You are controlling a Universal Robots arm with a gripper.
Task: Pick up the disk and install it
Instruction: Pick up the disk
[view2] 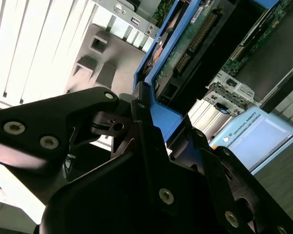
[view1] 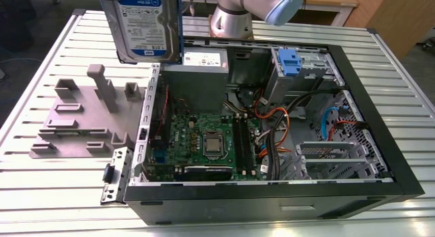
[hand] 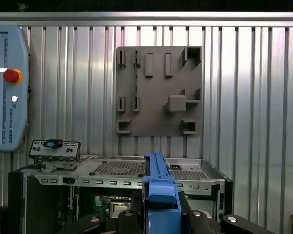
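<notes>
The disk (view1: 142,25) hangs upright in the air over the far left corner of the open computer case (view1: 380,160), its white-and-blue label facing the exterior camera and its blue bracket along one edge. In the second wrist view my gripper (view2: 141,114) is shut on the disk's blue bracket (view2: 158,114), and the disk's green circuit-board side (view2: 185,48) stretches away from the black fingers (view2: 88,112). In the first wrist view the bracket's edge (hand: 158,187) stands between the fingers of the gripper (hand: 161,214), above the case's top rim (hand: 122,168).
Inside the case are a motherboard (view1: 204,140), cables, a grey power supply (view1: 197,76) and a drive bay with a blue tab (view1: 289,61). A grey fixture plate (view1: 81,120) with raised blocks lies to the exterior view's left of the case. A teach pendant (hand: 5,87) rests on the slatted table.
</notes>
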